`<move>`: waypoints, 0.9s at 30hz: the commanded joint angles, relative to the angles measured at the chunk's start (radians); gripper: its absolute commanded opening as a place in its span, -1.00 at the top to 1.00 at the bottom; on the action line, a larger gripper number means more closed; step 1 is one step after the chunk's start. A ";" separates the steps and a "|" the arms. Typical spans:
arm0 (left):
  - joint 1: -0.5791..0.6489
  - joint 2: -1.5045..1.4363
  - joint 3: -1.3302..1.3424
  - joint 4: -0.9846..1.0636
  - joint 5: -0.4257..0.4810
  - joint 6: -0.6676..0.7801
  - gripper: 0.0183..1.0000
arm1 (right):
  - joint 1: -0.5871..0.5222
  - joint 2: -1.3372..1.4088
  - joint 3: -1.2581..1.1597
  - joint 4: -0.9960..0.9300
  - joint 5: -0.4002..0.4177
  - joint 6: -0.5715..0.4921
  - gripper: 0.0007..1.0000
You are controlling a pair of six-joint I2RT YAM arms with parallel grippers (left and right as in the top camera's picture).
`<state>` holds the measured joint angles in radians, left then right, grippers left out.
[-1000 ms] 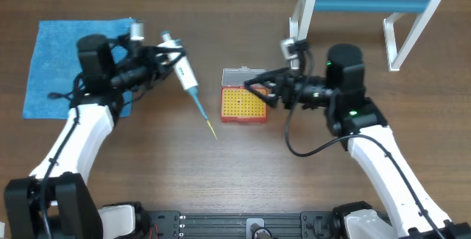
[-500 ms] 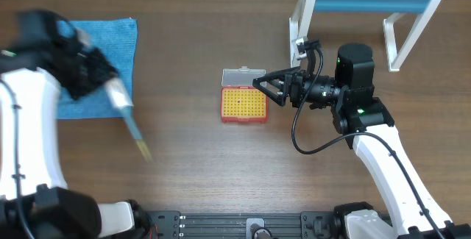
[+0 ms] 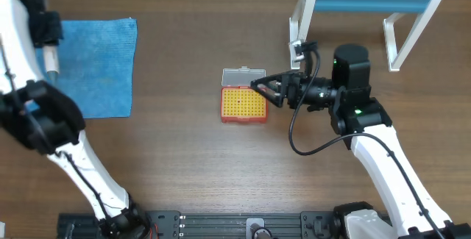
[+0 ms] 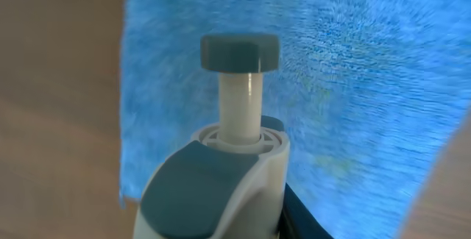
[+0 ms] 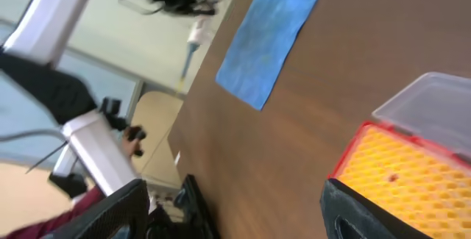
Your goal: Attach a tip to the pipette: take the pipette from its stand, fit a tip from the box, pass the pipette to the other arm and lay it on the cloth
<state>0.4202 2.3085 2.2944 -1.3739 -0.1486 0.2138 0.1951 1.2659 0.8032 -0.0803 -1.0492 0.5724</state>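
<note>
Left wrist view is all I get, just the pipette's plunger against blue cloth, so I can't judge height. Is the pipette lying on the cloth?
Observer: No. In the right wrist view the pipette hangs in the air from the left gripper, clear of the cloth.
Operator: Where is the right gripper?
Observer: The right gripper is open, close to the tip box.
Operator: Is that box shut?
Observer: No, its clear lid is folded back.
</note>
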 commanded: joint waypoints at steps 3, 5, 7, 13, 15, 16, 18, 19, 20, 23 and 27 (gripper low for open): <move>-0.068 0.132 0.035 0.082 -0.076 0.143 0.98 | 0.118 0.002 0.006 0.002 0.111 0.041 -0.54; -0.068 0.156 0.034 0.111 -0.047 0.149 0.98 | 0.137 0.002 0.006 0.003 0.125 0.057 -0.54; -0.067 0.178 0.034 0.128 -0.026 0.156 0.98 | 0.144 0.002 0.006 0.003 0.124 0.064 -0.54; -0.052 0.231 0.033 0.113 0.053 0.154 0.99 | 0.146 0.002 0.006 0.006 0.125 0.063 -0.54; -0.052 0.236 0.033 0.111 0.072 0.150 0.98 | 0.146 0.002 0.006 0.006 0.125 0.063 -0.54; -0.052 0.237 0.033 0.111 0.076 0.150 0.99 | 0.146 0.002 0.006 0.006 0.125 0.063 -0.54; -0.051 0.237 0.033 0.114 0.083 0.150 0.98 | 0.147 0.002 0.006 0.006 0.125 0.063 -0.54; -0.051 0.237 0.033 0.116 0.082 0.151 0.98 | 0.146 0.002 0.006 0.006 0.125 0.063 -0.54; -0.048 0.238 0.033 0.118 0.082 0.150 0.98 | 0.146 0.002 0.006 0.006 0.125 0.063 -0.54; -0.040 0.241 0.033 0.122 0.083 0.140 0.99 | 0.146 0.002 0.006 0.006 0.125 0.063 -0.54; -0.021 0.260 0.033 0.116 0.083 0.131 0.99 | 0.146 0.002 0.006 0.006 0.125 0.063 -0.54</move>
<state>0.3759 2.5347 2.2990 -1.2556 -0.0834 0.3542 0.3363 1.2659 0.8032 -0.0792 -0.9325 0.6243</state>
